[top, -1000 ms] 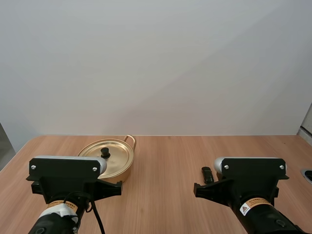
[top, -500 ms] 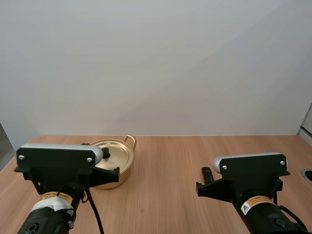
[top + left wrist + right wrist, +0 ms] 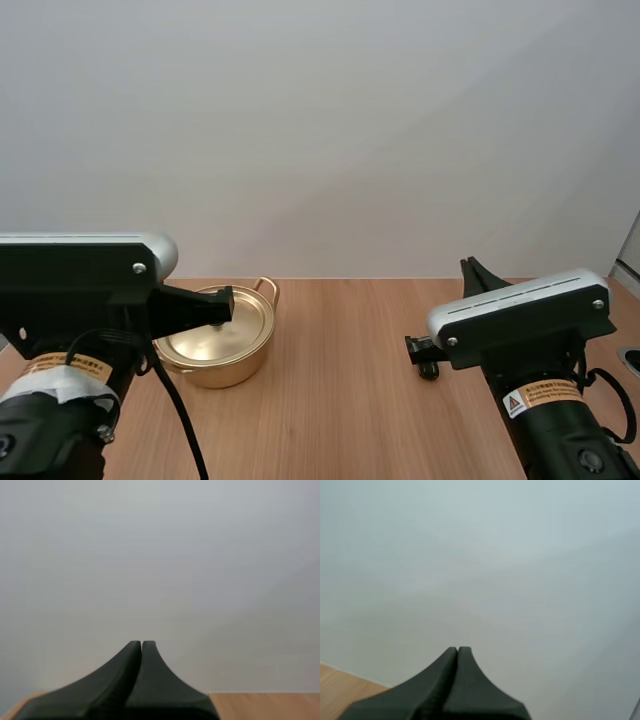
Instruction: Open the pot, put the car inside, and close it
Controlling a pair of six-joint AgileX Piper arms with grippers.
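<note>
1. High view: you are looking down on a light wooden table (image 3: pixel 340 410), where a round gold metal pot (image 3: pixel 215 374) is sitting on the left side, toward the far edge.
2. A flat gold lid (image 3: pixel 228 338) is lying on the pot and covering it. A small gold loop handle (image 3: pixel 265 287) is sticking out from the pot's far rim.
3. A small dark toy car (image 3: pixel 420 350) is resting on the table right of the middle, well apart from the pot. The right arm's housing is covering part of the car, so you are seeing just its near end.
4. Left wrist view: your left gripper (image 3: pixel 141 644) is holding nothing, with its two black fingers pressing together as one dark wedge. A strip of the wooden table is showing beside that wedge.
5. In the high view, the left gripper is hanging raised over the left side of the table, and its dark side bracket is overlapping the lid's far left part. It is not touching the lid.
6. Right wrist view: your right gripper (image 3: pixel 458 650) is likewise closed on nothing, its fingers lying flush against each other.
7. In the high view, the right gripper is pointing up and away above the right arm's housing, lifted off the table, while the car is lying free on the wood.
</note>
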